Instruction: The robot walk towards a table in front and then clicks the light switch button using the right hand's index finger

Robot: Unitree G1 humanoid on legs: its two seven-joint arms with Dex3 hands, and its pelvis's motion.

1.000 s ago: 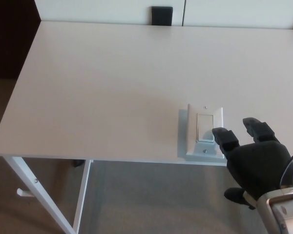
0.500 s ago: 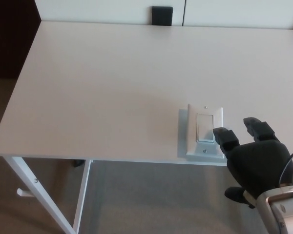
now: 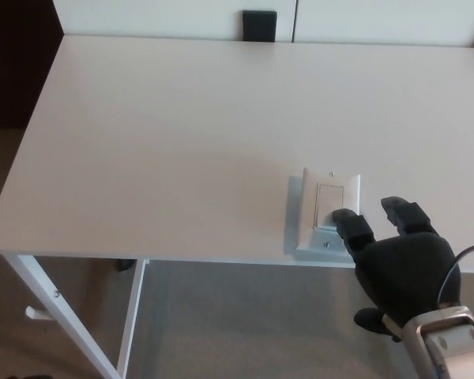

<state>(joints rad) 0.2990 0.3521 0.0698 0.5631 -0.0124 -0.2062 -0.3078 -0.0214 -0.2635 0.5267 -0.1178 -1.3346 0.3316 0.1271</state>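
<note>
A white light switch plate [image 3: 329, 207] lies flat near the front edge of the white table [image 3: 182, 134], right of centre. Its rocker button [image 3: 329, 202] is a tall rectangle in the plate's middle. My right hand [image 3: 399, 264] comes in from the lower right, black, with its fingers spread apart and holding nothing. One fingertip [image 3: 344, 217] rests on the lower end of the rocker. The second finger [image 3: 403, 212] points over the bare table right of the plate. My left hand does not show.
A black object [image 3: 259, 24] stands at the table's far edge against a white wall. The white table leg [image 3: 63, 312] slants down at the lower left over a grey-brown floor. A dark area borders the table's left side.
My right hand has shifted left and slightly back toward me, bringing the fingertip further onto the rocker's lower end. The whole picture has also shifted a little.
</note>
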